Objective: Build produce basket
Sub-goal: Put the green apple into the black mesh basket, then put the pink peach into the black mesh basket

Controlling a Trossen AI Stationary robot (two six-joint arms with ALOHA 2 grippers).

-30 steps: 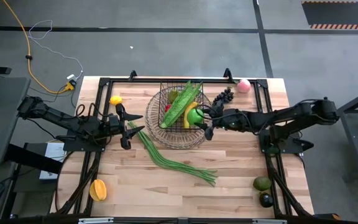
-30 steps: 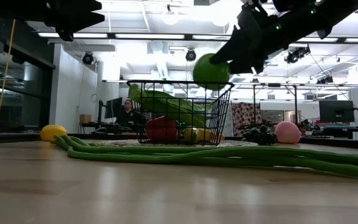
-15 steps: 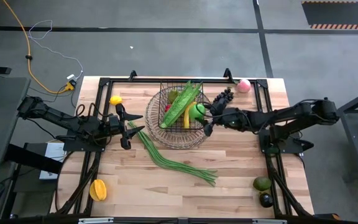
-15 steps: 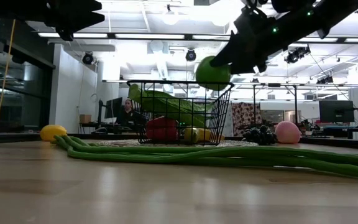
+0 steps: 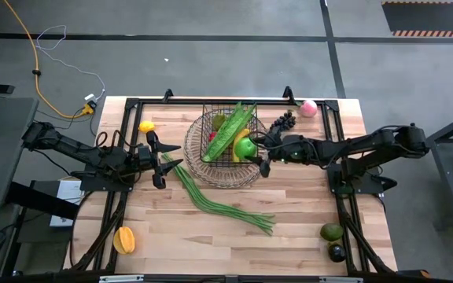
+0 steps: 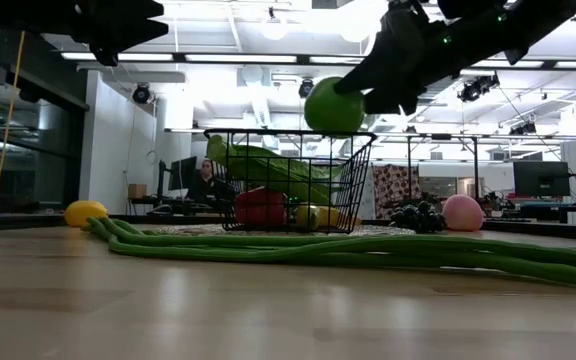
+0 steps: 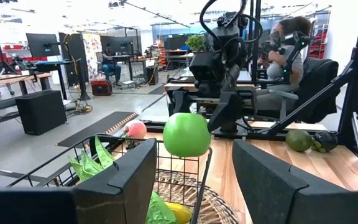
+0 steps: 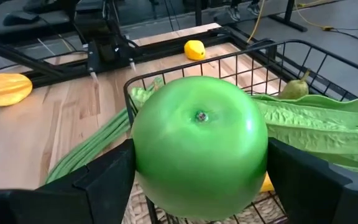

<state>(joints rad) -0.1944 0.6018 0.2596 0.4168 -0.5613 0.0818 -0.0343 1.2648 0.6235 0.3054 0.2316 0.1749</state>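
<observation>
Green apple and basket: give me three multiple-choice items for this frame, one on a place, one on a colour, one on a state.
1. Where is the green apple?
A. Above the basket rim
B. On the table by the lemon
C. Beside the avocados

2. What colour is the round fruit at the table's far edge, right of the basket?
A. Blue
B. Pink
C. White

3. What is the right gripper doing?
A. Hanging empty
B. Holding the long beans
C. Holding the green apple

Key: 1 A, the low view shows it over the rim. 2 B, pink in the high view. 3 C, the right wrist view shows fingers on either side of the apple.
</observation>
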